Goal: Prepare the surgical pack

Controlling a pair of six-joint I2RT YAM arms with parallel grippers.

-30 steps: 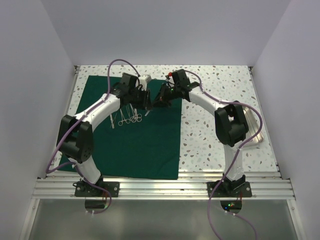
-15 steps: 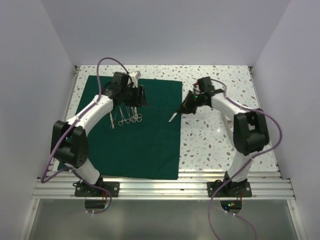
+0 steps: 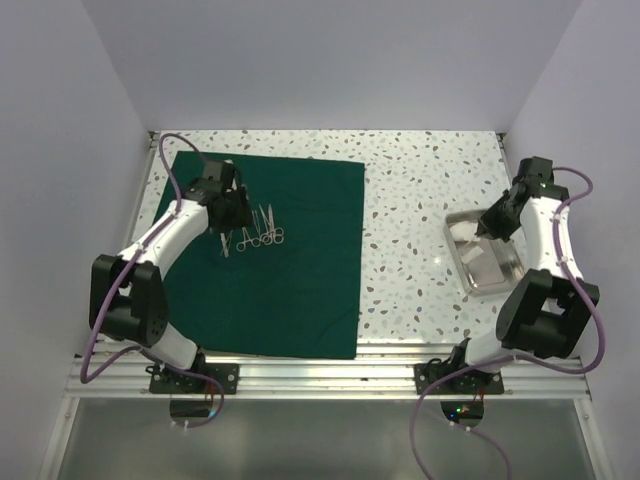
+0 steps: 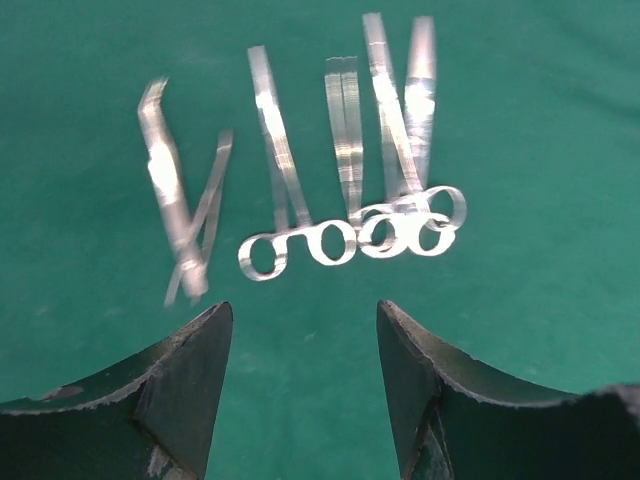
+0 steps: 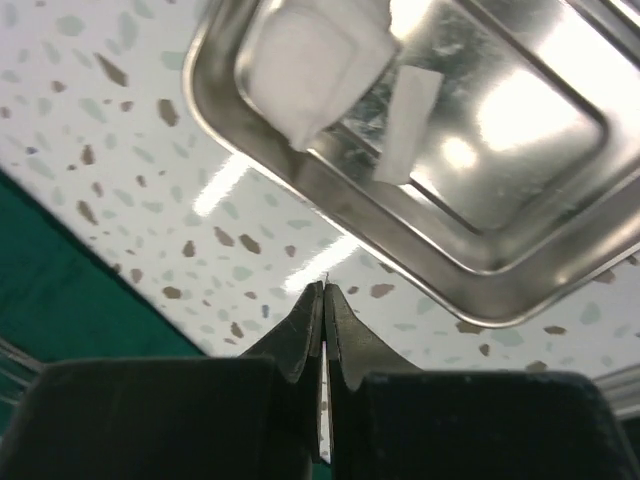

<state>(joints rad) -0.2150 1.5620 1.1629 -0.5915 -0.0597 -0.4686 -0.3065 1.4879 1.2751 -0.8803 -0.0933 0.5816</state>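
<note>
Dark green cloth (image 3: 300,280) — speckled white table (image 3: 410,200)

Looking like a robotics lab test cell: plain pale walls (image 3: 330,60) are boxing in a speckled tabletop (image 3: 420,200), with the left arm (image 3: 170,235) and right arm (image 3: 552,235) sitting bolted to an aluminium rail (image 3: 330,378). Green cloth (image 3: 290,290), surgical instruments (image 3: 255,232) and a steel tray (image 3: 478,283) are mocking up a surgical-prep bench.
</note>
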